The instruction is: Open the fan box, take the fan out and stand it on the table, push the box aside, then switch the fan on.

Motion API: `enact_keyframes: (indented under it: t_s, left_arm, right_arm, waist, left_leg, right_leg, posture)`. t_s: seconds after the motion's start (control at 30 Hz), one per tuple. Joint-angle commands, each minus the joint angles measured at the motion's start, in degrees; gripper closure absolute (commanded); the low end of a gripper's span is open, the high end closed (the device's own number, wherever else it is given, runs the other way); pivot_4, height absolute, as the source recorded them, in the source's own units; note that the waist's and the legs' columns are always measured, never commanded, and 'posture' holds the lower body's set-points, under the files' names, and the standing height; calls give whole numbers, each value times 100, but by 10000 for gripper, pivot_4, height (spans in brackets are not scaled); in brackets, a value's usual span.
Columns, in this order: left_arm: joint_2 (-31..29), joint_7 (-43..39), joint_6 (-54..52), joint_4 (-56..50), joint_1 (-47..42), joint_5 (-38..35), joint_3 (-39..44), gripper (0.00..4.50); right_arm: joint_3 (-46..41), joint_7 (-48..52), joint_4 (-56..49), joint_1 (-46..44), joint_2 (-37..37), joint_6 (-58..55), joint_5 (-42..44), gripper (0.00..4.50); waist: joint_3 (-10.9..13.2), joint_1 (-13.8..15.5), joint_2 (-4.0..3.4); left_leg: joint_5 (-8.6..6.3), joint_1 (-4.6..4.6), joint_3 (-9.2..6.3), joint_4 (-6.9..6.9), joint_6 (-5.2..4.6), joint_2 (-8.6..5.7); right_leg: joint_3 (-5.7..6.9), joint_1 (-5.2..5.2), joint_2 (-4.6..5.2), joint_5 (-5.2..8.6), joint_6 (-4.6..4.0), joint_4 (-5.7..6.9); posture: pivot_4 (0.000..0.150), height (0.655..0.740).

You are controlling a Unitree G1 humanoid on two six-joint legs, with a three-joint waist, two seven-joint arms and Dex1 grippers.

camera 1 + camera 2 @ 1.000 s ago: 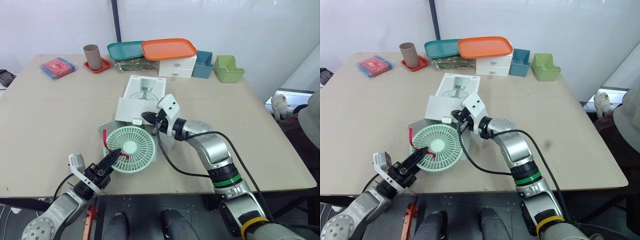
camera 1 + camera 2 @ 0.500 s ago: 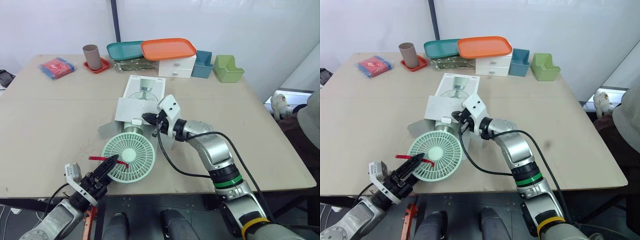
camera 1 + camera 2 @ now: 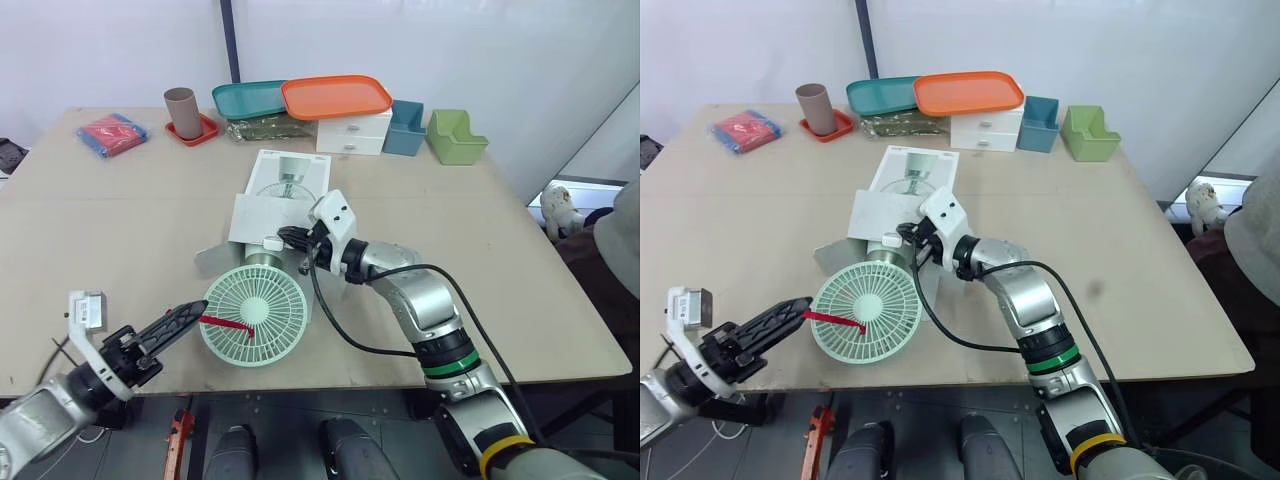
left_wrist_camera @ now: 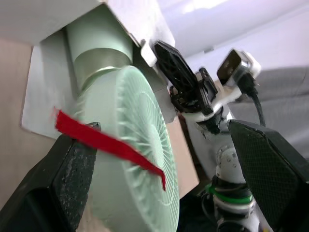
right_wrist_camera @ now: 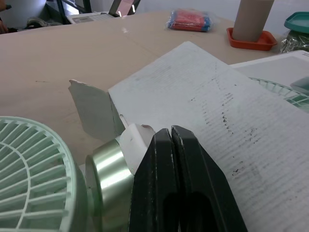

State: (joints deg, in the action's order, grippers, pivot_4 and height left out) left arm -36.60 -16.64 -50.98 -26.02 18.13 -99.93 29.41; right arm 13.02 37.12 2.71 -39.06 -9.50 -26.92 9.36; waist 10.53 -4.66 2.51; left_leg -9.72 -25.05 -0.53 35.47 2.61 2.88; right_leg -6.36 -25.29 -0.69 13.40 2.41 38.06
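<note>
The mint-green fan [image 3: 255, 315] lies grille-up near the table's front edge, its round stem [image 3: 262, 262] still inside the open end of the white fan box [image 3: 285, 190]. A red strap [image 3: 225, 323] sticks out loose from the grille's middle towards my left gripper [image 3: 190, 313], which is over the table's front left. In the left wrist view its fingers [image 4: 63, 193] stand wide apart, open, and the strap's free end is just by one finger. My right gripper [image 3: 290, 237] is shut, its tips [image 5: 170, 133] resting on the box at its open end beside a torn flap.
Along the far edge stand a brown cup [image 3: 183, 112] on a red coaster, a red packet [image 3: 115, 133], a teal tray [image 3: 250, 98], an orange tray [image 3: 337, 97] on a white drawer unit [image 3: 353, 135], a teal bin [image 3: 406, 128] and a green bin [image 3: 456, 136].
My left gripper has drawn back to the left, still over the table, and has opened wider, leaving the strap free. The fan has slid further out of the box. The right gripper has stayed on the box.
</note>
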Motion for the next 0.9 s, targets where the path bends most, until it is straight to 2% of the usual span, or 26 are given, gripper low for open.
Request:
enact_keyframes:
  t_s: [0.03, 0.17, 0.3, 0.33, 0.43, 0.5, 0.7, 0.8, 0.9]
  left_arm:
    - [-652, -1227, -56, 175, 443, 1149, 386, 273]
    - [-1110, -2431, 408, 446, 780, 2553, 296, 273]
    - [-1080, -3190, 936, 542, 775, 3358, 276, 273]
    - [-1062, -3286, 1002, 548, 752, 3465, 274, 273]
    - [-892, -3465, 2262, 379, 687, 4921, -65, 273]
    - [-682, -3495, 2879, 420, 554, 5427, -222, 273]
    - [-95, -3807, 4688, 803, 179, 6588, -619, 273]
    - [-76, -4018, 5712, 1068, 164, 7372, -862, 273]
    - [115, -4043, 6265, 1219, 238, 7694, -913, 273]
  right_arm:
    - [-272, 2, -306, -213, -25, 14, 195, 45000]
    - [-463, 95, -592, -260, -163, -114, 399, 45000]
    - [-632, 177, -983, -239, -316, -340, 690, 45000]
    - [-664, 196, -1054, -233, -352, -375, 738, 45000]
    - [-824, 378, -1612, 63, -685, -500, 988, 45000]
    - [-873, 461, -1800, 243, -811, -508, 1063, 45000]
    - [-1198, 768, -2493, 1222, -1311, -505, 1425, 45000]
    - [-1359, 766, -2713, 1614, -1481, -558, 1533, 45000]
    - [-1535, 633, -2975, 2014, -1531, -614, 1696, 45000]
  waist:
    - [3, 0, -5]
    - [7, -19, -13]
    - [10, -28, -17]
    - [10, -29, -17]
    - [10, -32, -17]
    - [11, -33, -18]
    - [5, 32, -9]
    - [9, 33, -16]
    - [8, 22, -15]
  left_leg:
    - [-3, 0, 4, -6, 4, 2]
    - [-7, 1, 5, -9, 10, 8]
    - [-11, -1, 9, -14, 14, 9]
    - [-12, -1, 9, -14, 14, 9]
    - [-13, 0, 10, -15, 14, 14]
    - [-13, -1, 11, -15, 14, 14]
    - [-19, 0, 16, -18, 15, 12]
    - [-21, 1, 20, -16, 14, 13]
    - [-21, 2, 21, -14, 14, 14]
  right_leg:
    - [1, -4, 1, 4, -5, 0]
    - [4, -10, -3, 9, -14, 0]
    - [9, -12, 4, 16, -19, -1]
    - [8, -13, 4, 17, -19, -1]
    - [8, -13, 3, 17, -20, -1]
    - [8, -13, 3, 17, -20, -1]
    - [7, -10, 6, 26, -19, -2]
    - [4, -9, 6, 27, -19, -1]
    - [3, -9, 4, 25, -16, -1]
  posture:
    - [1500, 7400]
    - [1500, 7400]
    - [1500, 7400]
    - [1500, 7400]
    - [1500, 7400]
    - [1500, 7400]
    - [1500, 7400]
    - [1500, 7400]
    - [1500, 7400]
